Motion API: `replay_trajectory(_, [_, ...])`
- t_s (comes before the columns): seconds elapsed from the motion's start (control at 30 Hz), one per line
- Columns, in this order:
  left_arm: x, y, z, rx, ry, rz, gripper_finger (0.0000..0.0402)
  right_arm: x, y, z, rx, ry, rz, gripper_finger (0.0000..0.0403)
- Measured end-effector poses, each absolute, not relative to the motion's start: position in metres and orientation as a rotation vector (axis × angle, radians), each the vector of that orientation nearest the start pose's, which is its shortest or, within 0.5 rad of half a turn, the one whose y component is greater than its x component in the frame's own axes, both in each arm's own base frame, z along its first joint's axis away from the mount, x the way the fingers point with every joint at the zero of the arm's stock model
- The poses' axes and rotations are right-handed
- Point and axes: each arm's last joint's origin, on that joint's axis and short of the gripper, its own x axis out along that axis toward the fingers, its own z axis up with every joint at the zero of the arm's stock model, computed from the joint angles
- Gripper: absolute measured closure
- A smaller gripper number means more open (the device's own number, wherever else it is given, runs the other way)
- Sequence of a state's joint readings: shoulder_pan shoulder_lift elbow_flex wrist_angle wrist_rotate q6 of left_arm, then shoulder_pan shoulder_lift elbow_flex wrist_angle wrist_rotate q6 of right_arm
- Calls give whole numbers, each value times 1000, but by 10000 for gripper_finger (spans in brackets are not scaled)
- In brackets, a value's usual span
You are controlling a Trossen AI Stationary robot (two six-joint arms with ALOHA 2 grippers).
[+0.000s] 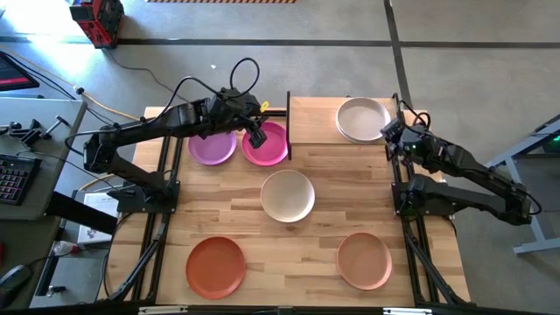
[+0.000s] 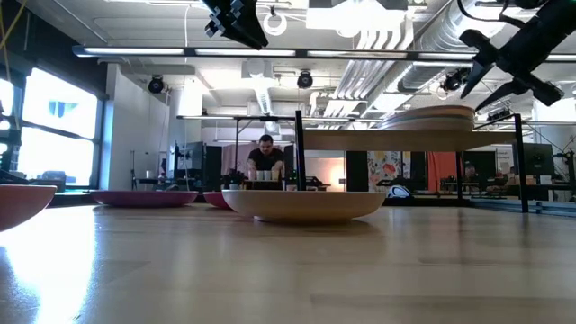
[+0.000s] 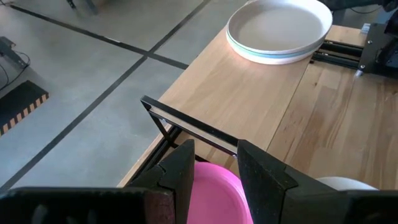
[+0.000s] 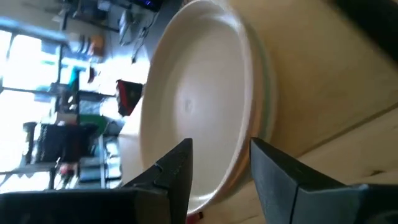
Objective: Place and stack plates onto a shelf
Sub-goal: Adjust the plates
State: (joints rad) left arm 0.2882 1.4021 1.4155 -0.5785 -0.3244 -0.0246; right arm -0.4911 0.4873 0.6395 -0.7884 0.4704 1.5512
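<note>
The shelf (image 1: 319,122) stands at the table's far right and bears a stack of plates (image 1: 363,120), an off-white one on top of a pale mint one (image 3: 273,58). My right gripper (image 1: 391,132) hovers open just off the stack's right rim (image 4: 239,155), its fingers raised above it in the low view (image 2: 477,65). On the tabletop lie purple (image 1: 213,145), magenta (image 1: 273,149), cream (image 1: 288,195), orange-red (image 1: 215,265) and peach (image 1: 364,260) plates. My left gripper (image 1: 256,137) hangs open high over the magenta plate (image 3: 217,193).
The shelf's black frame post (image 1: 288,122) rises right beside the magenta plate. Bare wood lies between the cream plate and the shelf. Beyond the table a person (image 2: 265,160) stands far off in the room.
</note>
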Motion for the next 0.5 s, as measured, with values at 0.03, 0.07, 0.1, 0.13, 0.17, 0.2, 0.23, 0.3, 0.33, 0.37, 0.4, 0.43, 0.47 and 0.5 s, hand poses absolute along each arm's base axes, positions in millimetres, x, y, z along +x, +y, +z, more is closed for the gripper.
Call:
replay_trajectory(0.03, [285,94,376,-13,567,603,289,79,-57,270,1367,-191,-1208,265])
replay_trajectory(0.07, [285,94,376,-12,567,603,289,81,-57,271,1365,-185,-1171,265])
replay_trajectory(0.1, [285,94,376,-12,567,603,289,83,-57,273,1361,-178,-1132,265])
replay_trajectory(0.13, [285,94,376,-12,567,603,289,85,-57,275,1359,-170,-1091,265])
replay_trajectory(0.17, [285,94,376,-13,567,603,289,86,-57,277,1358,-164,-1057,265])
replay_trajectory(0.2, [285,94,376,-13,567,603,289,87,-57,278,1349,-161,-1034,265])
replay_trajectory(0.23, [285,94,376,-12,567,603,289,88,-56,279,1348,-164,-1017,265])
replay_trajectory(0.3, [285,94,376,-13,567,603,289,89,-56,280,1343,-168,-1010,265])
replay_trajectory(0.33, [285,94,376,-13,567,603,289,89,-56,280,1336,-169,-1019,265])
replay_trajectory(0.37, [285,94,376,-12,567,603,289,88,-56,279,1331,-164,-1031,265])
replay_trajectory(0.4, [285,94,376,-12,567,603,289,87,-55,277,1329,-150,-1047,265])
replay_trajectory(0.43, [285,94,376,-12,567,603,289,86,-55,276,1329,-137,-1063,265])
replay_trajectory(0.47, [285,94,376,-12,567,604,289,86,-55,274,1328,-124,-1076,265])
replay_trajectory(0.5, [285,94,376,-12,567,603,289,85,-55,273,1327,-115,-1084,265])
